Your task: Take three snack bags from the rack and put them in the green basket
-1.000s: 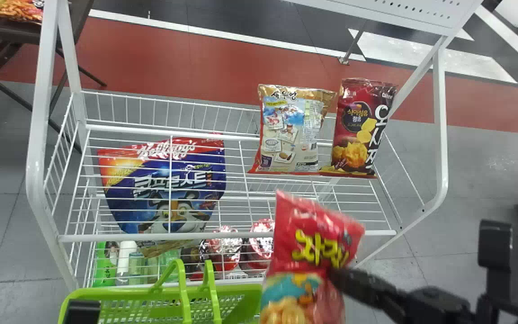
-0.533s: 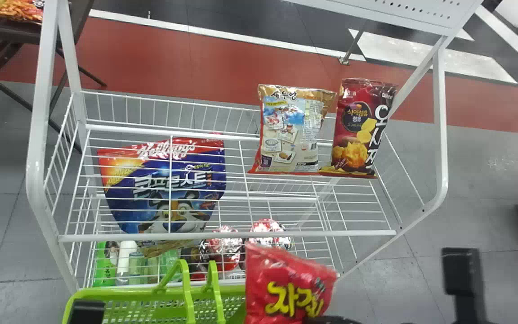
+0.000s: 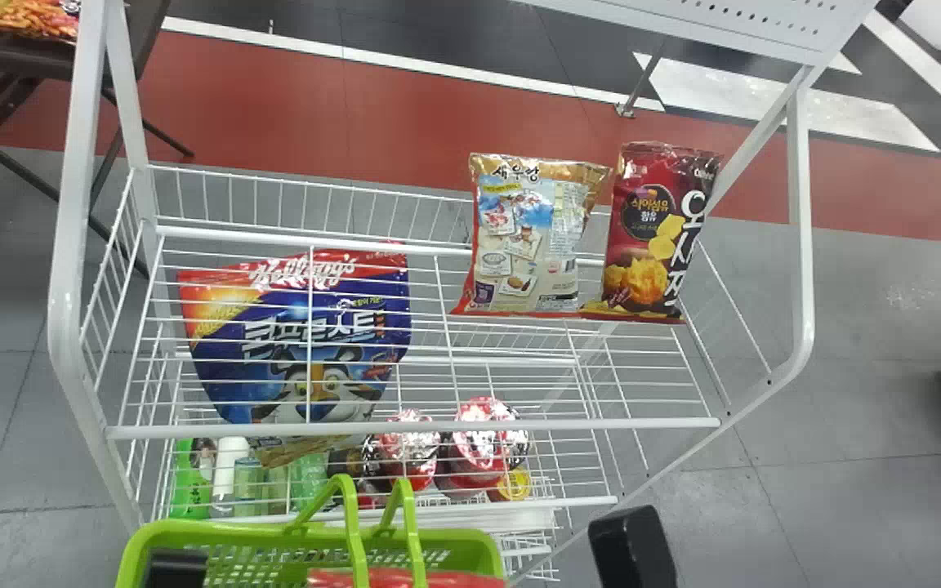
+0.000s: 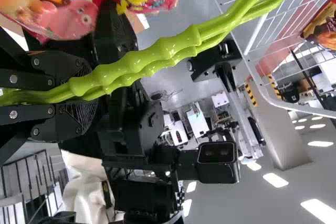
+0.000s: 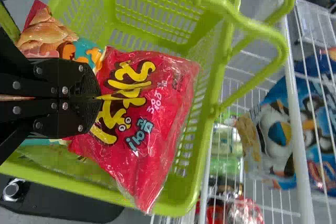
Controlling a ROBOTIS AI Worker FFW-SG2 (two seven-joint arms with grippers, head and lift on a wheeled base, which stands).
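The left pincer (image 4: 88,94) grips, fingers parted; the right pincer (image 5: 100,98) pinches, fingertips together.

We count two snack bags by the rack's (image 3: 413,426) right far corner, a beige bag (image 3: 526,245) and a maroon bag (image 3: 650,237). Toward its left edge we have one cereal bag (image 3: 299,351). Lower, along the near edge, we see at least two red tubs (image 3: 411,457), plus bottles (image 3: 246,482) too crowded to count. We find one basket (image 3: 483,543), two handles (image 3: 353,523), one red bag (image 5: 147,129) between its edges.
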